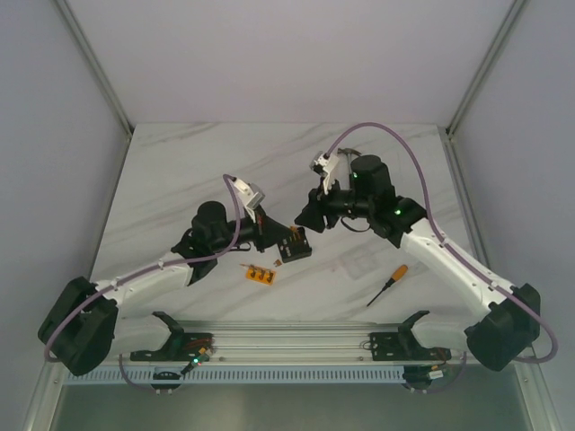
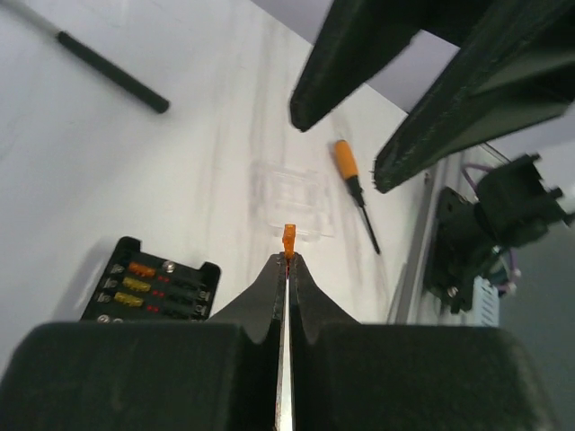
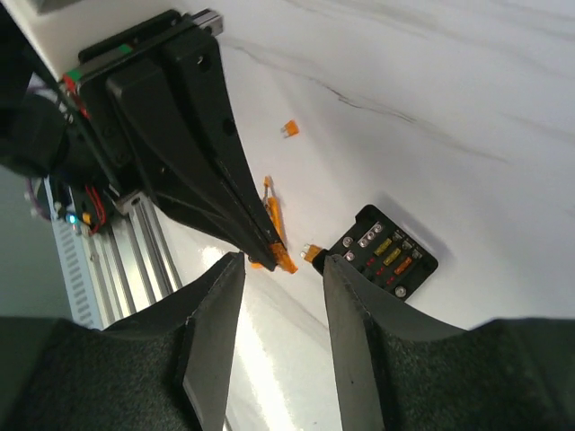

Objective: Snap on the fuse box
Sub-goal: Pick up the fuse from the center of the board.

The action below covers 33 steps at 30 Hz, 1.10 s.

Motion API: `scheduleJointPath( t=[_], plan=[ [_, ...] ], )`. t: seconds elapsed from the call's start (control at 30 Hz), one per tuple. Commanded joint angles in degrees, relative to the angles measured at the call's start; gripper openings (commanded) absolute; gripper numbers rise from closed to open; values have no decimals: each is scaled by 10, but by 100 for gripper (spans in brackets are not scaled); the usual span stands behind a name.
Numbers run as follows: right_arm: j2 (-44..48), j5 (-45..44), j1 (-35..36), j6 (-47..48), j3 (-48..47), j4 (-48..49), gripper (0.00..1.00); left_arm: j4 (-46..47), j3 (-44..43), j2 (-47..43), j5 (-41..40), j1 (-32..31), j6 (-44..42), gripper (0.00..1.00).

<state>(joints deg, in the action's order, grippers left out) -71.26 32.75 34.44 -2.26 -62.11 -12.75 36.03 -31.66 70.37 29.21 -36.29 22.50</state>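
Screwdriver (image 1: 387, 285), orange strip (image 1: 261, 272) near fuse box (image 1: 294, 246)

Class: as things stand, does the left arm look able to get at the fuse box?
Probably yes. The left gripper, shut on a small orange fuse, hangs just beside the fuse box, whose slotted top is uncovered. The right gripper hovers open nearby, not between them.

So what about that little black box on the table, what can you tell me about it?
The fuse box is a small, squarish black box, plastic by its look. It lies flat near the middle of the white marbled table. Its top face is up and uncovered, showing rows of slots with orange and yellow fuses, small red marks and a few silver screws. Nothing rests on it or grips it in these views.
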Motion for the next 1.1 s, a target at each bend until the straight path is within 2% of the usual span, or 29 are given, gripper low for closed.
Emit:
scheduleJointPath(
  t=[0.0,0.17,0.5,0.87,1.07],
  plan=[
    [15,80,-3,107,-29,-40,47,-32,-29,-27,107,7,-47,0],
    [12,123,-4,147,-31,-62,45,-38,-34,-42,138,7,-52,0],
    [-3,185,-3,171,-38,-84,38,-11,-35,-44,163,7,-31,0],
    [-23,207,-2,178,-42,-89,36,18,-35,-40,181,6,-12,0],
    [-25,213,-3,184,-45,-95,29,23,-34,-40,182,6,-8,0]
  ],
)
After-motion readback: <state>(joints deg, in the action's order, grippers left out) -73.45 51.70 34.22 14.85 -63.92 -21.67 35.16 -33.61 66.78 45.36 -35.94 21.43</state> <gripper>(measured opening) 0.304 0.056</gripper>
